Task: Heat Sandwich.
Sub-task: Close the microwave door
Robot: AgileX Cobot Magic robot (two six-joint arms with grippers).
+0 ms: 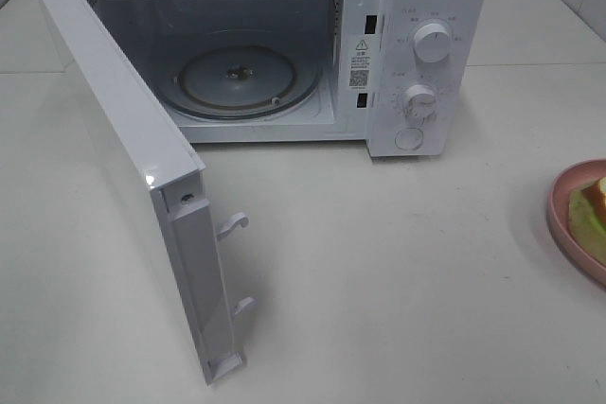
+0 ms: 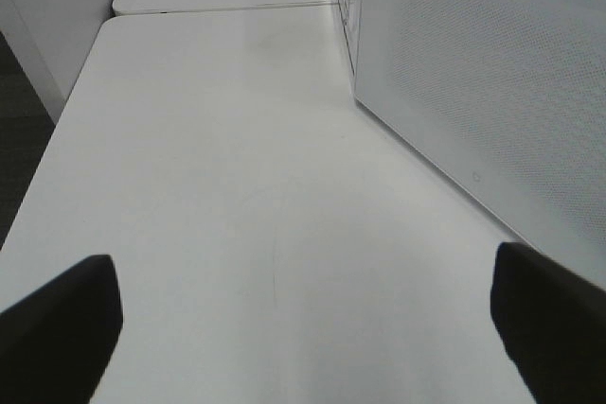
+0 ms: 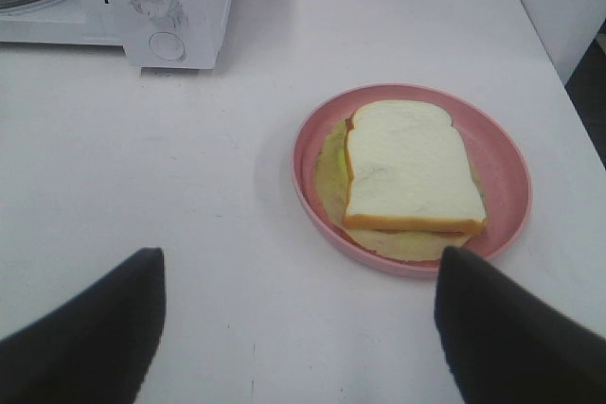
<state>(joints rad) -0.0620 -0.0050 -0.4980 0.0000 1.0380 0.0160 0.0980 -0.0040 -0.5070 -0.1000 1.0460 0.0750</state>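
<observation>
Lying flat on plate (image 3: 502, 163), sandwich (image 3: 407, 166), crown toward microwave (image 3: 189, 7)

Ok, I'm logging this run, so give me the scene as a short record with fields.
microwave: on the table, door swung wide open
turntable: bare
sandwich: on the pink plate, right of the microwave
left gripper: open, empty, beside the door
right gripper: open, empty, short of the plate

The microwave (image 1: 284, 44) bears a white sticker (image 1: 361, 61) on its front frame, beside the cavity, with a warning triangle, fine print too small to read and a QR code. Markings ring its two dials (image 1: 432, 43), also too small to read.
</observation>
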